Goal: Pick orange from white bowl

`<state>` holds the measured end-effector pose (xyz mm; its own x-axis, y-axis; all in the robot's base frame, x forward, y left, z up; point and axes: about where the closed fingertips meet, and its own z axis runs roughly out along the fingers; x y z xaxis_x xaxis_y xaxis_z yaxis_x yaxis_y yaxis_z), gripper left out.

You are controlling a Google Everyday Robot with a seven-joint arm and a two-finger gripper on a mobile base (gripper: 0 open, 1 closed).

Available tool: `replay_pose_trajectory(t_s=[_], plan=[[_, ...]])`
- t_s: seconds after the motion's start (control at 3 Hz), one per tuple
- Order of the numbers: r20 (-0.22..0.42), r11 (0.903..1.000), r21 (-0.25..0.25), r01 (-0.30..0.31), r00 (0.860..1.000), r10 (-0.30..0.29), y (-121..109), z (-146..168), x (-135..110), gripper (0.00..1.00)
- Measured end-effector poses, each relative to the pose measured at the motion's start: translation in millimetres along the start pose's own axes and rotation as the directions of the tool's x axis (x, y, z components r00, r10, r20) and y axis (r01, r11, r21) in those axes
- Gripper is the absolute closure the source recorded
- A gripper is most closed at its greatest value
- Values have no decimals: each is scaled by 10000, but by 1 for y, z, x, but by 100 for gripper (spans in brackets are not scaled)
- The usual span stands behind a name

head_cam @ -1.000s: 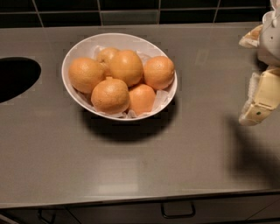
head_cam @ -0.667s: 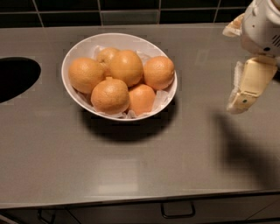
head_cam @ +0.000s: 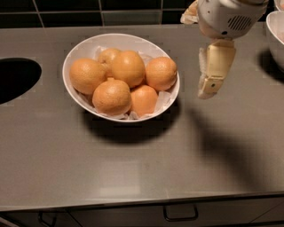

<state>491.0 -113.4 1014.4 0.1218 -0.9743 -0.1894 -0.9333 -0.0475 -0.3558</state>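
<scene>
The white bowl (head_cam: 116, 37) stands on the grey counter left of centre, lined with crinkled white paper. Several oranges lie in it, among them a smooth round orange (head_cam: 161, 73) at the bowl's right side and another (head_cam: 128, 67) in the middle. The front orange (head_cam: 111, 95) has a raised nub at its stem. My gripper (head_cam: 207, 91) hangs from the white arm shell (head_cam: 230, 17) at the upper right. It points down over the counter, just right of the bowl's rim and beside the right-hand orange. It holds nothing.
A dark round opening (head_cam: 15, 79) is cut in the counter at the left. A white rounded object (head_cam: 276, 37) shows at the right edge. Black wall tiles (head_cam: 88, 11) run along the back. A drawer handle (head_cam: 179, 217) sits below the counter's front edge.
My gripper has moved left from the right edge toward the bowl. The bowl and oranges have not moved.
</scene>
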Motion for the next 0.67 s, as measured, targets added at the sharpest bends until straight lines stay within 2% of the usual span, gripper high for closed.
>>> replay_pose_trajectory(t_s=[0.33, 0.67], plan=[[0, 10000, 0, 2, 10000, -2, 0, 0, 0, 0], [-1, 9982, -71, 587, 9983, -587, -13, 4, -13, 0]])
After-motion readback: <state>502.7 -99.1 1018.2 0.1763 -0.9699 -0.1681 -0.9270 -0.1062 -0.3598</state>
